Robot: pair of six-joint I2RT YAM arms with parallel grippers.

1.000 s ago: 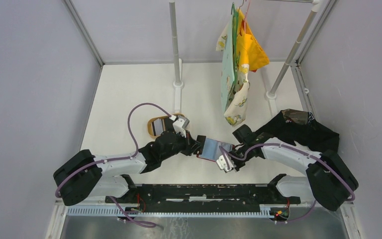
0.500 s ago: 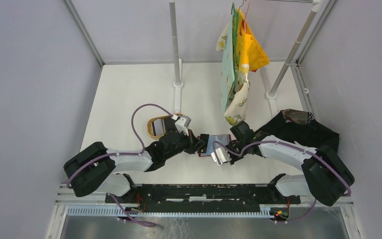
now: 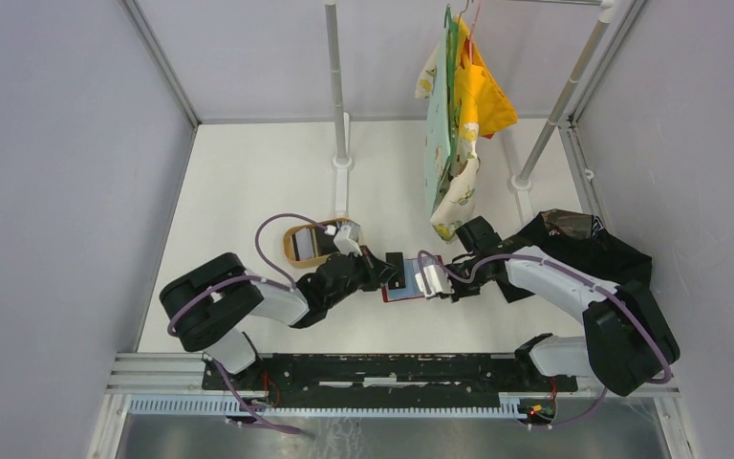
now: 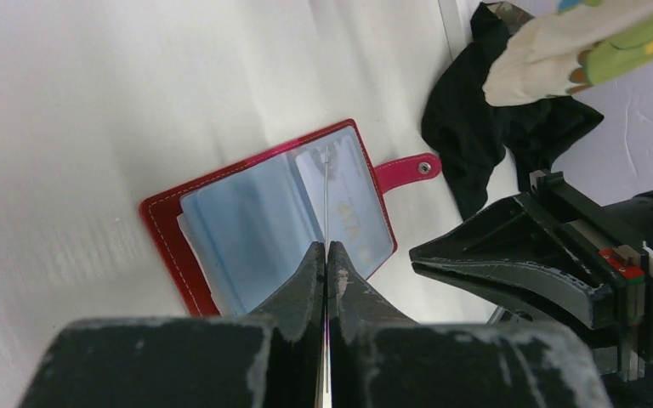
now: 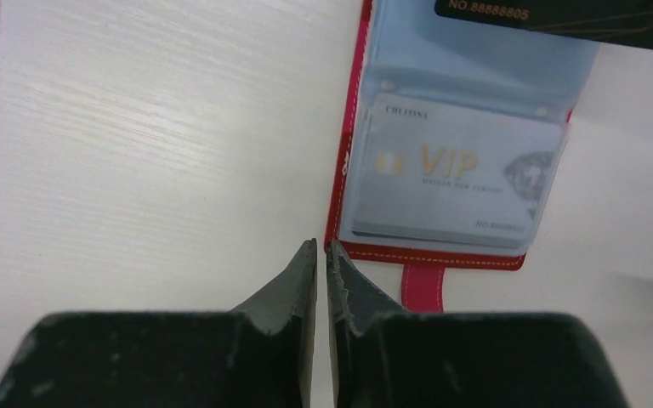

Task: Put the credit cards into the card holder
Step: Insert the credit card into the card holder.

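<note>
The card holder (image 3: 403,292) lies open on the table, a red wallet (image 4: 163,223) with blue-grey sleeves and a snap tab (image 4: 408,170). A silvery VIP credit card (image 5: 455,170) sits in one sleeve. My left gripper (image 4: 326,246) is shut on a dark credit card (image 3: 394,266), seen edge-on (image 4: 326,191) above the wallet's middle fold; its end shows in the right wrist view (image 5: 561,17). My right gripper (image 5: 321,245) is shut with nothing between its fingers, beside the wallet's red edge (image 5: 344,170) near the tab. From above, the left gripper (image 3: 380,273) and right gripper (image 3: 437,283) flank the wallet.
A tan oval tray (image 3: 294,251) holding a greyish card (image 3: 306,243) sits behind the left gripper. Black cloth (image 3: 583,244) lies at the right. Clothes (image 3: 459,115) hang from a rack whose poles (image 3: 336,86) stand at the back.
The left gripper has barely moved, still holding the dark card over the wallet. The right gripper has swung from the wallet's near side to its right edge.
</note>
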